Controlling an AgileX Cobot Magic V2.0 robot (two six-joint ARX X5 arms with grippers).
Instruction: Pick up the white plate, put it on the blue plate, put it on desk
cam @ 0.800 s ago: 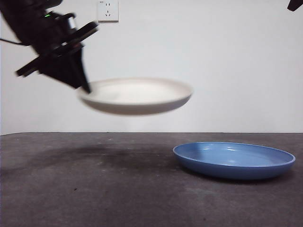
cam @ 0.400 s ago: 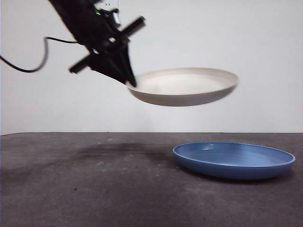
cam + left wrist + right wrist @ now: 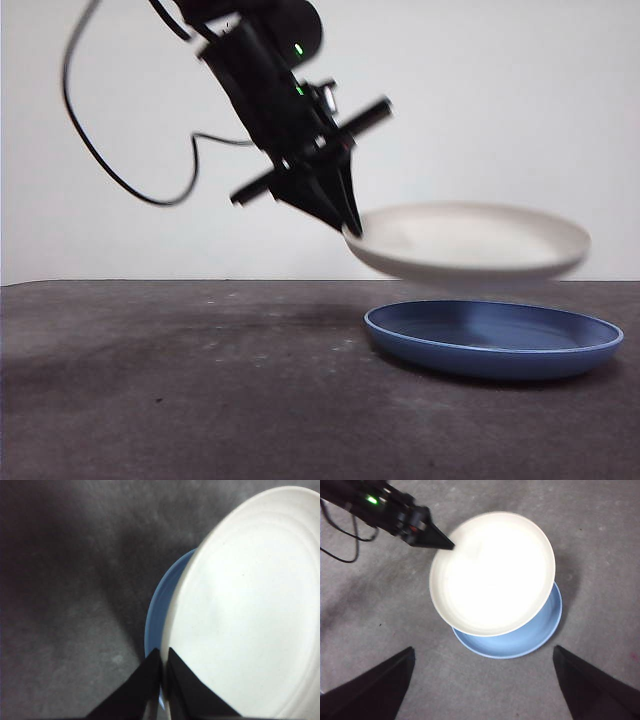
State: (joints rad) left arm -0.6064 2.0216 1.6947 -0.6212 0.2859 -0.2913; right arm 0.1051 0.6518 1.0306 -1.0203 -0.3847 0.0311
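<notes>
My left gripper (image 3: 350, 225) is shut on the near-left rim of the white plate (image 3: 470, 240) and holds it level in the air, just above the blue plate (image 3: 495, 338). The blue plate lies on the desk (image 3: 200, 400). The plates are apart. In the left wrist view the jaws pinch the white plate's (image 3: 250, 615) rim, with a strip of the blue plate (image 3: 160, 615) showing beneath. My right gripper (image 3: 482, 685) is open and empty, high above; its view shows the white plate (image 3: 492, 572) covering most of the blue plate (image 3: 520, 642).
A black cable (image 3: 130, 170) hangs from the left arm at the upper left. A pale wall (image 3: 500, 100) stands behind the desk.
My left gripper has carried the white plate to the right and lower, from left of the blue plate to directly above it.
</notes>
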